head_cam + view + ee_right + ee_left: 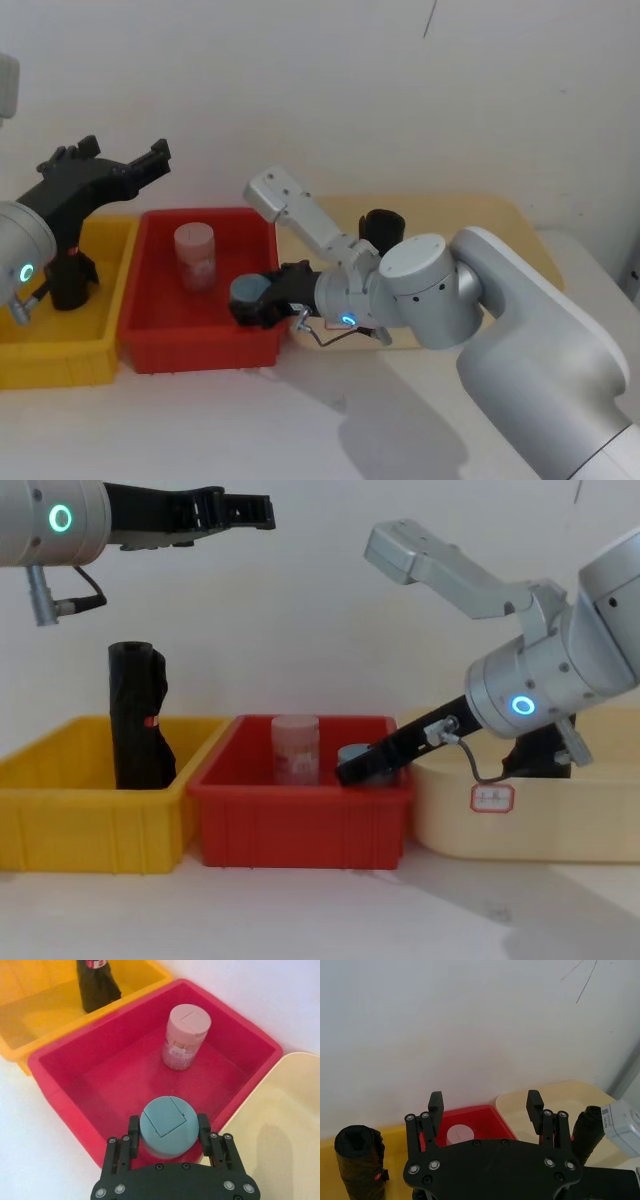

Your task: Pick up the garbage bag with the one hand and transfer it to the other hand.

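The right gripper holds a grey-blue lidded container inside the red bin. The left gripper hovers wide open. The black garbage bag roll stands in the yellow bin; grasp it mid-height, squarely.

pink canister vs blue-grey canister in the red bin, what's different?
The pink canister stands free mid-bin, untouched; the blue-grey canister sits near the bin's cream-tray side, clamped between the right gripper's jaws. The pink one has a printed label; none shows on the blue-grey one. Both are upright, flat-lidded cylinders in the red bin.
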Controlling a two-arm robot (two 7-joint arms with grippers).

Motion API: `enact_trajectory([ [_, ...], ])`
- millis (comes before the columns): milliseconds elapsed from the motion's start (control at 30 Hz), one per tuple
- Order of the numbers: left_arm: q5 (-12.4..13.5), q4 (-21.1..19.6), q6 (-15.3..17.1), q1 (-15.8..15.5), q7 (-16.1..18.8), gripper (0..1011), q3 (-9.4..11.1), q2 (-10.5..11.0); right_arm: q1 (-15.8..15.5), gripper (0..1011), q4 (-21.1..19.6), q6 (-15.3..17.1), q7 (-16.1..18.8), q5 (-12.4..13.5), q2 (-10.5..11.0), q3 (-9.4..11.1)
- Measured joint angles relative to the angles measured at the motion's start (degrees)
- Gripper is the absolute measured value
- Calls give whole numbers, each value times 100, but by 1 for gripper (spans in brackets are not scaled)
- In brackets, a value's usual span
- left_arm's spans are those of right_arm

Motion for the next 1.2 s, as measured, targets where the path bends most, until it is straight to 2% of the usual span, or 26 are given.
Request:
enact_trajectory([
  [133,0,0,0,0,0,1002,0,0,-44,672,-66,-34,-84,25,-38,120],
  [367,0,0,0,0,0,1001,0,0,-167,672,-329,-117,-357,120,-113,453],
  [700,0,0,0,0,0,1002,0,0,-362,672,-783,-290,-897,221,-139,1117],
  [733,0,0,0,0,0,1002,0,0,-362,672,-783,-290,-897,221,-139,1117],
  [900,0,0,0,0,0,1002,0,0,-457,672,-893,-466,-1156,224,-114,1448],
  [1200,0,0,0,0,0,1002,0,0,-551,672,-893,-738,-1314,233,-87,1755],
])
